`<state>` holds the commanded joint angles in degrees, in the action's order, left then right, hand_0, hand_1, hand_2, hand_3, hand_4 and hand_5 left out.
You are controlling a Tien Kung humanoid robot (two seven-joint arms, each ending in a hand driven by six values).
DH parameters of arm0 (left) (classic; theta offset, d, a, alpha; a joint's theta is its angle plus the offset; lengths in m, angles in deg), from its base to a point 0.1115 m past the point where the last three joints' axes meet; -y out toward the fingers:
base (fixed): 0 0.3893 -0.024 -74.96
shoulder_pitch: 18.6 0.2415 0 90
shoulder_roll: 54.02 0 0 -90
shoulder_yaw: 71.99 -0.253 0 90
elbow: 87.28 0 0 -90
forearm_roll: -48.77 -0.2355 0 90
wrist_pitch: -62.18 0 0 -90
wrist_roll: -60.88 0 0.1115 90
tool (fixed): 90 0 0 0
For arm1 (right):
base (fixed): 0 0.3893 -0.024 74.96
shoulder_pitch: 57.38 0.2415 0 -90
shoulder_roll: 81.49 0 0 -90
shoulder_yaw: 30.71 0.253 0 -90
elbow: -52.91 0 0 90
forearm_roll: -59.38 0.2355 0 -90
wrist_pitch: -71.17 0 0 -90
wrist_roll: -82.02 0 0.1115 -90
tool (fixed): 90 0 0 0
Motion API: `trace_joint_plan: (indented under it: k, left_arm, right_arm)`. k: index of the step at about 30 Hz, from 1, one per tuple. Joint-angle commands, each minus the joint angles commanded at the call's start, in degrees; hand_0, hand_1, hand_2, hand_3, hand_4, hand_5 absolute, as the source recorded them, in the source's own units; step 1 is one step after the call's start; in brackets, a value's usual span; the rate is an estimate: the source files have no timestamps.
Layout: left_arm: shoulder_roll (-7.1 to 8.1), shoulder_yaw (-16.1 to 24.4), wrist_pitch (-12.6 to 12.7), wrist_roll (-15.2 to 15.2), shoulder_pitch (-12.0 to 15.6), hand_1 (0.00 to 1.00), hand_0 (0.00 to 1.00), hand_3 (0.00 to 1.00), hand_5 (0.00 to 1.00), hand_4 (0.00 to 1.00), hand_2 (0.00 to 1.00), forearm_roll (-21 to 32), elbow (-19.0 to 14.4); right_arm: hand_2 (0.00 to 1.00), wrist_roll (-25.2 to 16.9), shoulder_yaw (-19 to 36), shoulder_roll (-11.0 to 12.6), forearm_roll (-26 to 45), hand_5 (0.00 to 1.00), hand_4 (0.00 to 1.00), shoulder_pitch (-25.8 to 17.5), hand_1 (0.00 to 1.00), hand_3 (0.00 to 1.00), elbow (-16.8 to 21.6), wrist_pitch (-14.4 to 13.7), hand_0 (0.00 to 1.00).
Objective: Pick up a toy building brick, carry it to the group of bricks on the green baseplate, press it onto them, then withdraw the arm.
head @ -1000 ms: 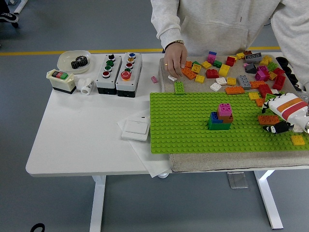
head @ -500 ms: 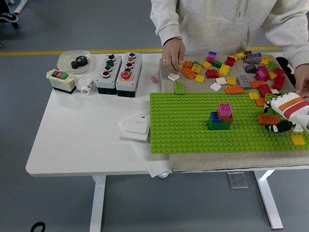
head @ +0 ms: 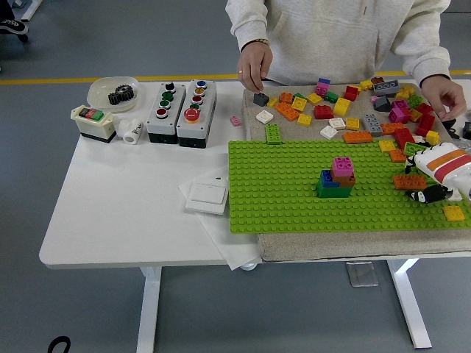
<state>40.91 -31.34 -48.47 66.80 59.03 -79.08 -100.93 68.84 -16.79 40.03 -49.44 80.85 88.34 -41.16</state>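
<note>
While the right hand point(head: 430, 187) has yet to grip an orange brick point(head: 409, 182), carrying and pressing onto the brick group point(head: 336, 179) remain outstanding.

The scene is evenly and brightly lit, seemingly from overhead, with no harsh glare on the white counter point(head: 110, 213). Only soft, short shadows are cast, one just beneath the robot hand point(head: 434, 193) on the green baseplate point(head: 280, 191) and a fainter one under the counter on the floor point(head: 88, 309). Focus is held across the frame; slight softness is seen at the right edge beside the robot hand
</note>
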Motion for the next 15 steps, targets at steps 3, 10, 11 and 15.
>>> trace_joint_plan:
  k: [3,10,11,15]
  left_arm:
    - [0.0,-0.06,-0.02,-0.02,-0.04,0.848,0.868,0.641,0.613,0.725,0.847,0.03,-0.02]
    - [0.01,-0.16,-0.03,-0.05,-0.17,0.848,0.868,0.642,0.614,0.726,0.847,-0.04,-0.07]
    - [0.01,-0.15,-0.03,-0.04,-0.19,0.848,0.868,0.642,0.614,0.726,0.847,-0.05,-0.07]
    - [0.03,-0.19,-0.01,-0.05,-0.26,0.848,0.869,0.643,0.613,0.725,0.847,-0.08,-0.08]
  right_arm:
    - [0.651,0.01,-0.14,-0.09,0.07,0.394,0.769,-0.05,0.648,0.572,-0.24,-0.04,0.576]
    - [0.655,0.05,-0.18,-0.34,0.22,0.408,0.762,0.07,0.651,0.579,-0.35,-0.08,0.579]
    - [0.655,0.12,-0.23,-0.37,0.13,0.408,0.762,0.13,0.651,0.579,-0.33,0.13,0.579]
    - [0.657,0.15,-0.4,-0.37,-0.05,0.415,0.755,0.3,0.651,0.571,-0.28,0.54,0.574]
